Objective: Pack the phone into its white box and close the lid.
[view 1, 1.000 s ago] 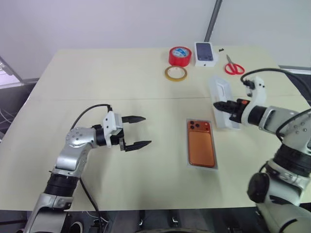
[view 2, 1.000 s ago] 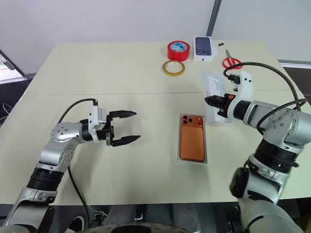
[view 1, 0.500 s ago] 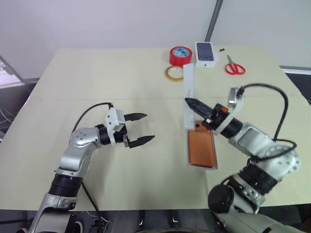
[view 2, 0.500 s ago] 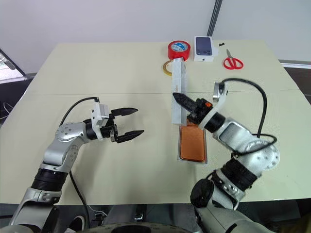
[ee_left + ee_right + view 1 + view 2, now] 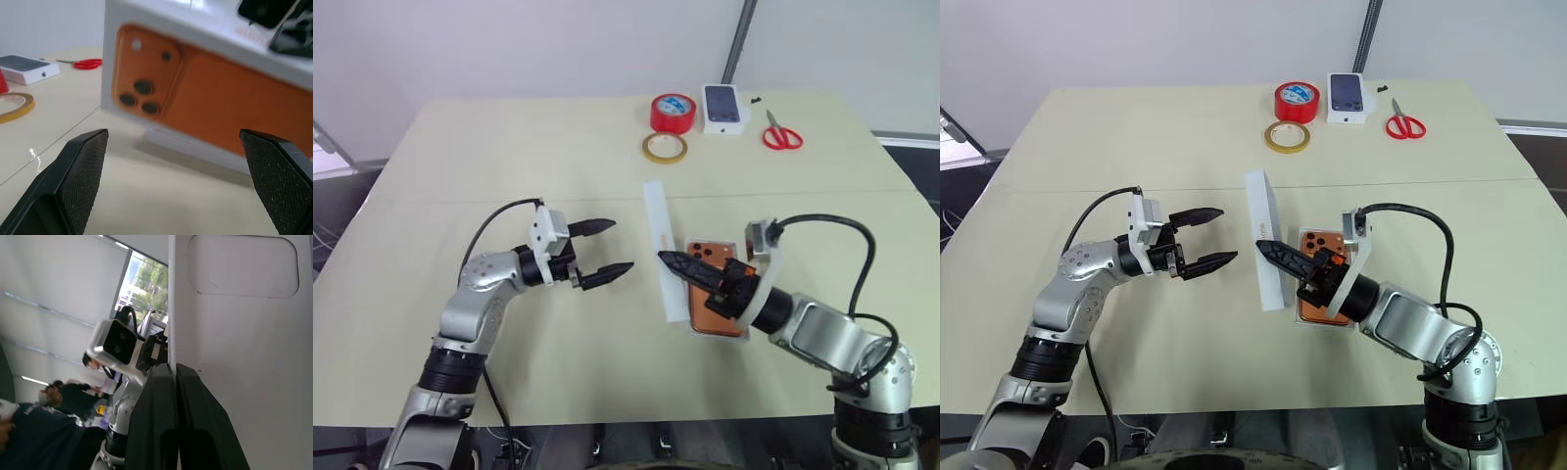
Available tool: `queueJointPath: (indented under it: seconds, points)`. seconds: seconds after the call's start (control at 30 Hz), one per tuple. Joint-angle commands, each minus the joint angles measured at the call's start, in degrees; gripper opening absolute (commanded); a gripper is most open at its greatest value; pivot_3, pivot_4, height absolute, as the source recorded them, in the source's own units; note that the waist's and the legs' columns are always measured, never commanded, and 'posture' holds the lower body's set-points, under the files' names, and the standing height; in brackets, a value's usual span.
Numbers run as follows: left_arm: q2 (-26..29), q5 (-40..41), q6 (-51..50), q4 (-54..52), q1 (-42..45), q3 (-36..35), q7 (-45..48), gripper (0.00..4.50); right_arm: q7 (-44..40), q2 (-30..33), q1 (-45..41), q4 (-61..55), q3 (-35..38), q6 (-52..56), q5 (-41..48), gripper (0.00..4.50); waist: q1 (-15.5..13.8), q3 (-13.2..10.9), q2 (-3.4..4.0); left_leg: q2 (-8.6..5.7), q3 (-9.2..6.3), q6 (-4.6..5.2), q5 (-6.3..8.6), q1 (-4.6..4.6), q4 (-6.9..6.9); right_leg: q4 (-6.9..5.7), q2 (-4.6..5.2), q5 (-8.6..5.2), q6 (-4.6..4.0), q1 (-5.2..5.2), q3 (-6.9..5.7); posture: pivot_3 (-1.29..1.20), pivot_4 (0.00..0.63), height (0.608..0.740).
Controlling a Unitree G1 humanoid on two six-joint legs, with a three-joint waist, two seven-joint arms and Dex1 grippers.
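Note:
The orange phone (image 5: 708,252) lies back up in the shallow white box (image 5: 717,336) right of the table's middle. My right gripper (image 5: 664,258) reaches across the phone and is shut on one wall of the white lid (image 5: 658,220). The lid is held in the air on edge, tilted, just left of the box. In the right wrist view the fingers (image 5: 156,396) pinch that wall and the lid's (image 5: 244,357) hollow inside shows. My left gripper (image 5: 603,247) hovers open left of the lid, pointing at it. Its wrist view shows the lid's outer face, printed with an orange phone (image 5: 195,98), beyond its open fingertips (image 5: 93,142).
At the far edge sit a red tape roll (image 5: 673,112), a thin yellowish tape ring (image 5: 666,147), a small white box printed with a dark phone (image 5: 725,106) and red scissors (image 5: 782,132). The table edge runs close below both arms.
My right arm has swung the lid from the right of the boxed phone across it to its left and drawn back towards me, rolling the lid. The left gripper has hardly moved and stays open.

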State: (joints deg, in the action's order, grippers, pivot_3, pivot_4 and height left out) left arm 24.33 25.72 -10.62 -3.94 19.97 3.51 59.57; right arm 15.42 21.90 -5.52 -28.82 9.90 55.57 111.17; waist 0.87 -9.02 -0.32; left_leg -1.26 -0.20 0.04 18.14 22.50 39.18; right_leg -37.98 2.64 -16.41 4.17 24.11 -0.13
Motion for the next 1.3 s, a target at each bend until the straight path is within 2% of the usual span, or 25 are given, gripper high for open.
queueJointPath:
  seconds: [0.03,0.13,0.33,0.37,0.47,0.83,0.93,1.1,1.17,1.27,1.3]
  points:
    - [0.42,1.65,-0.87,-2.93,-0.94,-0.36,0.49,4.5,1.2,1.11,2.99,-2.21,-2.13,-4.53,1.83,0.05,-0.15,0.0,-0.01,0.0,-0.02,0.0,0.0,0.0,0.0,0.01,0.0,0.0,0.0,-0.01,0.0,0.0,0.15,0.74]
    - [0.76,1.49,-1.01,-3.27,-1.87,0.8,1.77,3.74,1.06,2.05,3.53,-2.45,-3.43,-6.24,1.83,0.0,-0.12,0.0,-0.02,0.0,-0.01,0.0,0.0,0.0,0.01,0.05,0.03,0.0,0.0,-0.03,0.0,0.0,0.15,0.74]
    - [-0.55,-1.38,1.66,-2.3,-2.86,3.49,1.7,0.69,0.2,4.67,5.11,-0.68,-4.29,-6.63,1.83,0.0,-0.15,0.0,-0.02,0.01,-0.02,0.0,0.0,-0.02,0.0,0.07,0.02,0.0,-0.01,-0.05,0.0,0.0,0.15,0.74]
    - [-1.25,-2.49,2.76,-1.73,-3.01,4.58,1.44,0.07,-0.15,5.25,5.22,-0.32,-4.5,-6.39,1.83,0.0,-0.16,0.0,-0.02,0.0,-0.02,0.0,0.0,-0.02,0.0,0.09,0.03,0.0,-0.01,-0.06,0.0,0.0,0.15,0.74]
    - [-3.56,-5.92,5.56,0.52,-3.28,7.22,-0.31,0.03,0.04,6.46,5.37,1.53,-4.93,-5.99,1.83,0.0,-0.28,0.0,-0.02,0.0,-0.02,0.0,0.0,-0.03,0.0,0.13,0.03,0.0,-0.01,-0.11,0.0,0.0,0.15,0.74]
    - [-10.65,-8.74,7.56,7.14,-1.02,11.49,-1.56,0.03,0.3,9.73,4.17,4.89,-4.88,-8.43,1.76,0.0,-0.28,0.0,-0.02,0.0,-0.03,0.01,0.0,-0.06,0.0,0.14,0.03,0.0,-0.01,-0.16,-0.01,0.0,0.15,0.74]
    - [-12.42,-9.2,7.85,9.31,0.56,11.82,-1.65,0.0,0.01,9.51,4.71,4.96,-3.69,-9.67,1.69,0.88,-0.43,0.0,-0.03,0.0,-0.03,0.02,0.01,-0.07,0.01,0.17,0.03,0.0,0.0,-0.2,-0.01,0.0,0.15,0.74]
    - [-17.1,-7.65,5.8,15.67,4.31,10.7,-2.66,0.0,-0.73,10.83,4.66,4.78,-2.19,-10.75,1.04,3.48,-0.41,0.0,-0.04,-0.01,-0.03,0.04,0.02,-0.07,0.02,0.24,0.02,0.0,0.01,-0.26,-0.02,0.0,0.15,0.74]
    - [-18.79,-8.43,6.8,18.45,6.02,11.2,-2.43,0.0,-4.08,13.4,4.59,3.88,-1.01,-9.25,-1.79,4.47,-0.4,-0.01,-0.05,-0.01,-0.03,0.04,0.02,-0.07,0.03,0.24,0.01,0.0,0.01,-0.26,-0.03,0.0,0.15,0.74]
    - [-20.56,-9.65,8.75,21.32,7.72,11.97,-1.87,0.0,-10.95,20.52,4.09,3.22,1.21,-6.81,-12.47,4.47,-0.49,-0.02,-0.07,-0.04,-0.01,0.06,0.03,-0.07,0.05,0.25,0.0,0.0,0.01,-0.28,-0.03,0.0,0.15,0.74]
    - [-21.13,-9.81,9.08,22.17,8.3,11.99,-1.8,0.0,-16.53,25.03,4.61,3.42,2.05,-6.48,-18.68,4.47,-0.54,-0.06,-0.13,-0.04,-0.02,0.06,0.03,-0.07,0.05,0.28,-0.01,0.0,0.02,-0.31,-0.04,0.0,0.15,0.74]
